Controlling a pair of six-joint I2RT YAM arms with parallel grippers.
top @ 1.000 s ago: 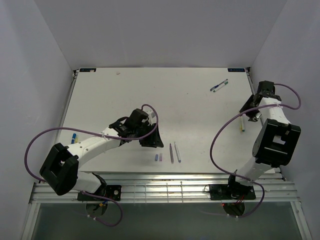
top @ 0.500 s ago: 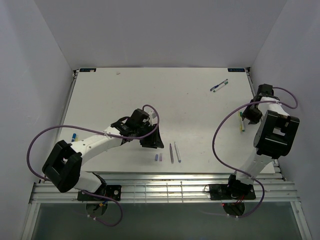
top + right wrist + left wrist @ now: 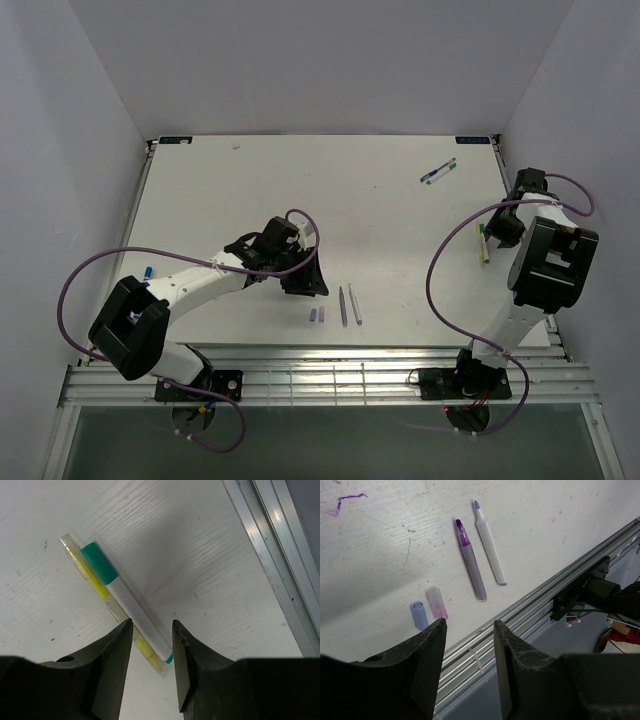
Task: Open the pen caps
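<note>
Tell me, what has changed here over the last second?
The right arm folded in, its black elbow moving away from the base, with the right gripper open above the green pen and yellow pen. The left arm shifted its elbow slightly. Nothing was grasped or released. The left gripper, open, the purple pen, blue pen, purple cap and blue cap stayed put.

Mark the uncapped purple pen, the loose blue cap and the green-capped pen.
purple pen (image 3: 470, 561), left wrist view, mid-barrel.
blue cap (image 3: 418, 616), left wrist view, cap's middle.
green-capped pen (image 3: 129, 603), right wrist view, white barrel.
</note>
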